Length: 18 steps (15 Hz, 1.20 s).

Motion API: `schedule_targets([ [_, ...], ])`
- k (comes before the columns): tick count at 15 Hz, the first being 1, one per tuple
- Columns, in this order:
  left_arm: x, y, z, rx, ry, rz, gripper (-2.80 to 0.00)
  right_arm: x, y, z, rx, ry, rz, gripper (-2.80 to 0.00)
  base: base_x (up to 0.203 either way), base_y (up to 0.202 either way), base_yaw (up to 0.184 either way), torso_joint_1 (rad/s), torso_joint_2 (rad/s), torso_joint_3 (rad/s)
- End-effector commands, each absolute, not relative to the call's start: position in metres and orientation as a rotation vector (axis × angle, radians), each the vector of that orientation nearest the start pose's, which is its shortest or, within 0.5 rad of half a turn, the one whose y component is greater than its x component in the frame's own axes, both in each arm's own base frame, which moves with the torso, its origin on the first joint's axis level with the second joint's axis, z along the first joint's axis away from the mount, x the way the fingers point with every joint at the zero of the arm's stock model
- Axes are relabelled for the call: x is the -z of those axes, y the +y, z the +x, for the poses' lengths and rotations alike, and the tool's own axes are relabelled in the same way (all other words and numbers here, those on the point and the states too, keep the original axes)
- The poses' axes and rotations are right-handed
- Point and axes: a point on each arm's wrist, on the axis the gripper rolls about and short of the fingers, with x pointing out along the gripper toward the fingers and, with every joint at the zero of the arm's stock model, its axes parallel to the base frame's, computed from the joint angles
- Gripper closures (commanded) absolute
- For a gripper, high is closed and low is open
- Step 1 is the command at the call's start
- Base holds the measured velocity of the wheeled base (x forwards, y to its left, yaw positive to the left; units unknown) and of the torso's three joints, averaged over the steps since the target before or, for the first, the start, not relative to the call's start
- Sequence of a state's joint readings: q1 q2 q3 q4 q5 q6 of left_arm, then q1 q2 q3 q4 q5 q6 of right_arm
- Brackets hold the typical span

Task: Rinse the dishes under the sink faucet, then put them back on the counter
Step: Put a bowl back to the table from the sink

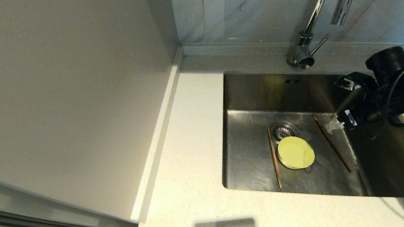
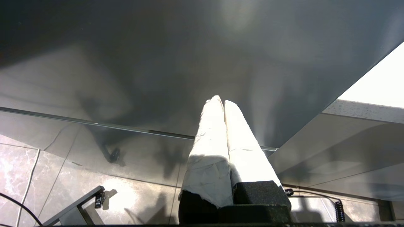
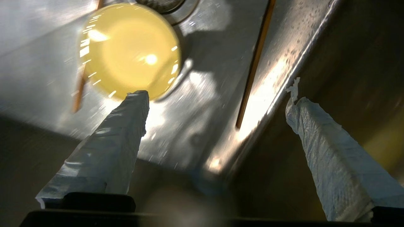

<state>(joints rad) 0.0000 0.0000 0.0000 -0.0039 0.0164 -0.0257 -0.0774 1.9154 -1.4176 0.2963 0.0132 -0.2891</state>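
A yellow-green bowl [image 1: 296,152] [image 3: 129,50] lies on the floor of the sink [image 1: 251,86], just in front of the drain strainer [image 1: 283,131]. One chopstick [image 1: 274,158] [image 3: 79,94] lies against the bowl's left side. The other chopstick [image 1: 333,149] [image 3: 254,63] lies to its right, near the sink's right wall. My right gripper [image 1: 336,117] [image 3: 216,94] hangs open and empty inside the sink, above the far end of the right chopstick. The faucet [image 1: 319,5] rises behind the sink. No pink bowl is in view. My left gripper [image 2: 220,101] is shut and empty, parked low beside the cabinet.
The speckled counter [image 1: 190,148] runs to the left of the sink and in front of it. A plain side panel [image 1: 56,105] stands at the left. The faucet's lever [image 1: 319,44] points right. A dark cabinet face [image 2: 157,47] fills the left wrist view.
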Motion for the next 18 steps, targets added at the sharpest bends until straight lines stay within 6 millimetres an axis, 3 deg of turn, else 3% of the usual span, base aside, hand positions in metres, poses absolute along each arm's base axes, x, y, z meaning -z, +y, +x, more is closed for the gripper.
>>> schedule_targets([
  [1,-0.076,0.0,-0.023,-0.017,-0.008,-0.026,0.0,-0.154,-0.029,0.379,-0.05,0.848,-0.244,-2.8,0.0,0.0,0.0,0.0,0.0,0.0],
  [8,-0.076,0.0,-0.023,-0.017,-0.008,-0.026,0.0,-0.112,-0.027,0.416,-0.053,0.861,-0.261,-2.8,0.0,0.0,0.0,0.0,0.0,0.0],
  [18,-0.076,0.0,-0.023,-0.017,-0.008,-0.026,0.0,-0.086,-0.001,0.423,-0.116,0.914,-0.289,-2.8,0.0,0.0,0.0,0.0,0.0,0.0],
])
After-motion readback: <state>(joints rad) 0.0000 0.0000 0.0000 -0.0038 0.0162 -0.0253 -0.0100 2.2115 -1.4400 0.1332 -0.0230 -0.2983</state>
